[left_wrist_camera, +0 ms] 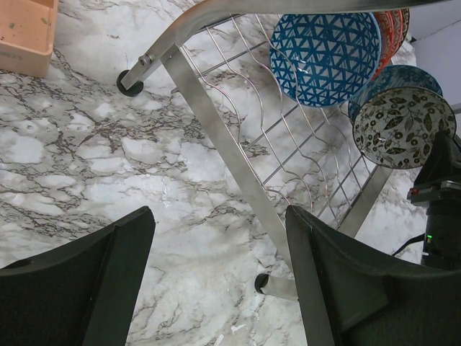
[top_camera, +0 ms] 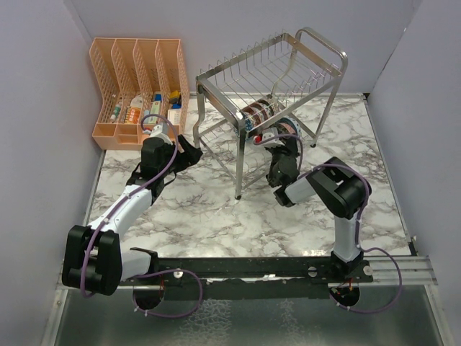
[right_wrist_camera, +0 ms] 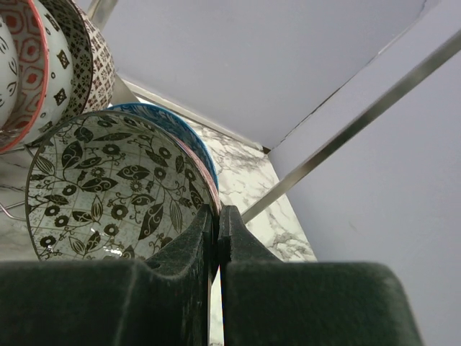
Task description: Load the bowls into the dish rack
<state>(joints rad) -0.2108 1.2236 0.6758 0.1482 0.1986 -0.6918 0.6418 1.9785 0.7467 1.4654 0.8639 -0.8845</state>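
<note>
- Top view: dish rack [top_camera: 238, 155] stands centre-right on the marbled surface [top_camera: 216, 216]. A row of bowls [top_camera: 258, 112] sits on edge in it, lower tier as far as I can tell. Right end effector [top_camera: 279, 135] is right at the row's near end. Left end effector [top_camera: 190, 151] hangs by the rack's left leg w/ nothing in it. Orange organiser [top_camera: 137, 72] is upper left.
- Left wrist view: its fingers [left_wrist_camera: 108, 259] stand wide apart & empty at the bottom of frame. Upper right, the blue bowl [left_wrist_camera: 324, 50] stands upright in the wires, w/ the floral bowl [left_wrist_camera: 403, 126] just beside it, lower right.
- Right wrist view: right end effector [right_wrist_camera: 217, 223] is pinched together on the floral bowl's rim, centre frame. The bowl fills the lower left; the blue one sits close behind, touching or not I can't tell.
- Step in hand, imo: seating this bowl. To do it well, keep it upright, let the bottom edge drop between two wires, check it leans steady, then let go & back out straight w/o nudging the neighbours.
</note>
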